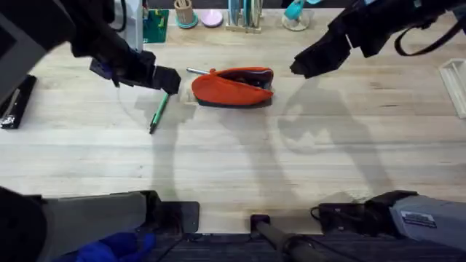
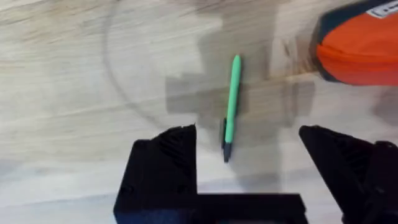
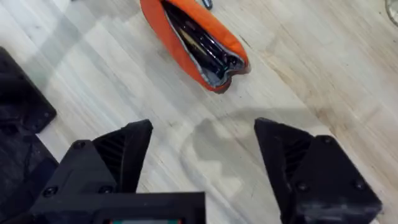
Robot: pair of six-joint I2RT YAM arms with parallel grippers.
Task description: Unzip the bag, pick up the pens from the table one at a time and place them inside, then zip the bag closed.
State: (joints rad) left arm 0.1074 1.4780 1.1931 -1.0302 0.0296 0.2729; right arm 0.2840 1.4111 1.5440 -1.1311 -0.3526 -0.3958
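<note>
**Ana:** Overhead first: the bag [image 1: 231, 87] lies on the table [image 1: 291, 160] toward the far side, and its zipper looks already drawn back; the right wrist view shows the mouth gaping with dark slim shapes inside, pens perhaps, though I cannot tell for sure.

**Ben:** So unzipping is done, I'd judge; what is left?

**Ana:** One green pen [image 1: 158, 113] lies on the wood just beside the bag's left end, apart from it; the left gripper [image 1: 166, 80] hangs over the pen's far end, its jaws spread wide and grasping nothing; in the left wrist view the green pen [image 2: 231, 106] sits between the two fingers [image 2: 165, 162], untouched.

**Ben:** And the other claw?

**Ana:** The right gripper [image 1: 314, 60] hovers off the bag's right end, released and empty too; its fingers [image 3: 118, 155] stand well apart.

**Ben:** Then this pen must go in, and the zip must close; anything in the way?

**Ana:** A silvery item [image 1: 198, 71] pokes out at the bag's far left corner; pots and holders [image 1: 186, 13] line the far edge, well clear; a black object [image 1: 16, 102] lies at the table's left edge; nothing blocks the pen itself.
</note>
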